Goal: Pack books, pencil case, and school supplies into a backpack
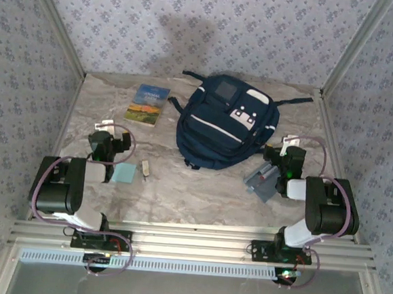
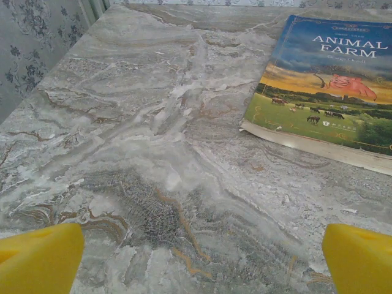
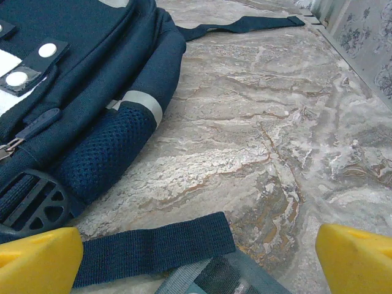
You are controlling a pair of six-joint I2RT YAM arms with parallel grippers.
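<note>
Left hand [image 2: 196,260] wide, empty, paperback [image 2: 324,79] ahead-right on table [image 2: 122,135], blue pad [image 1: 123,174] and eraser [image 1: 144,169] behind it. Right hand [image 3: 196,260] wide, empty, backpack [image 3: 92,79] ahead-left, pencil case [image 1: 262,180] just below it.

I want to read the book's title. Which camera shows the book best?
The left wrist view: the book lies close, cover large, title Animal Farm legible, though its right edge is cut off. The top view shows the whole book, left of the backpack, too small to read.
</note>
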